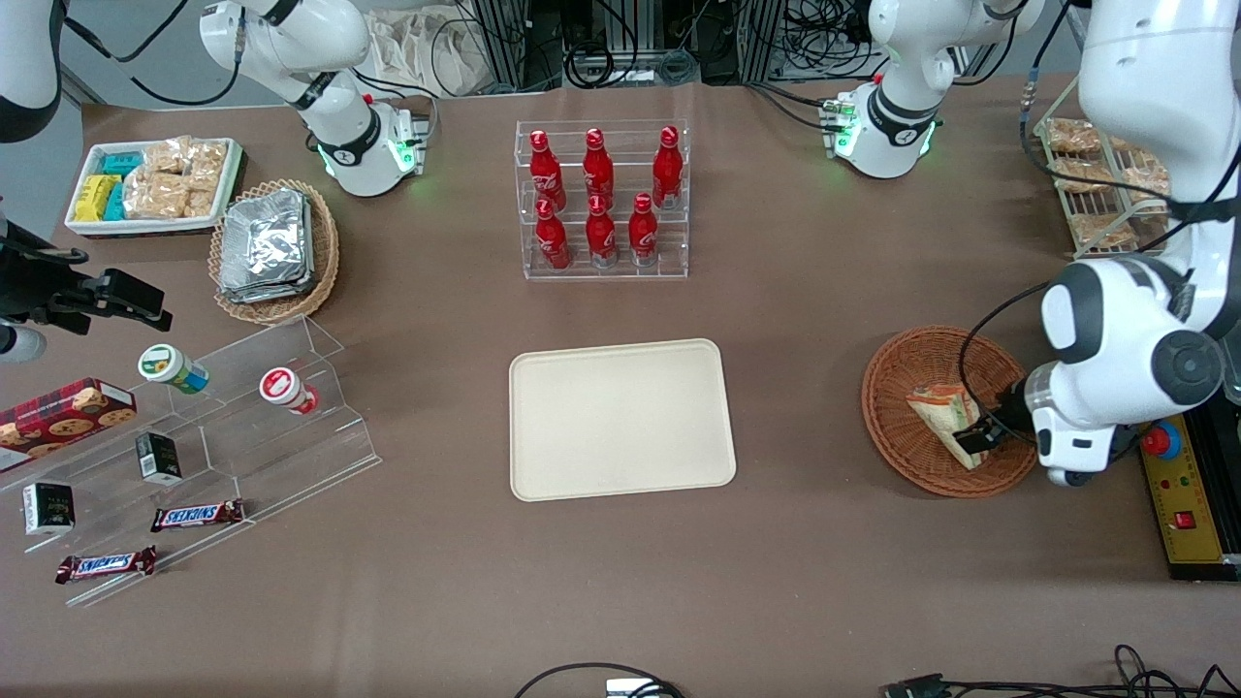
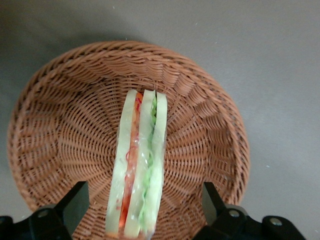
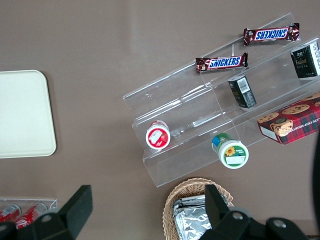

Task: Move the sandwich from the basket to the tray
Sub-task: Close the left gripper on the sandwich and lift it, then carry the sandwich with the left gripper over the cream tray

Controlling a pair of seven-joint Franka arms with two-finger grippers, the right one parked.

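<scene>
The sandwich [image 1: 942,411], a wrapped wedge of white bread with green and orange-red filling, lies in the reddish-brown wicker basket [image 1: 897,388] toward the working arm's end of the table. My left gripper [image 1: 979,436] is above the basket over the sandwich's wide end. In the left wrist view the sandwich [image 2: 140,165] stands on edge between the two black fingers [image 2: 75,202], which are spread wide on either side and do not touch it; the basket's weave [image 2: 60,135] shows around it. The cream tray [image 1: 620,417] lies empty at the table's middle.
A clear rack of red bottles [image 1: 603,199] stands farther from the front camera than the tray. A tan basket of foil packets [image 1: 274,247], a white tub of snacks [image 1: 155,184] and a clear stepped shelf with small goods [image 1: 194,456] lie toward the parked arm's end. A wire rack [image 1: 1096,184] stands near the working arm.
</scene>
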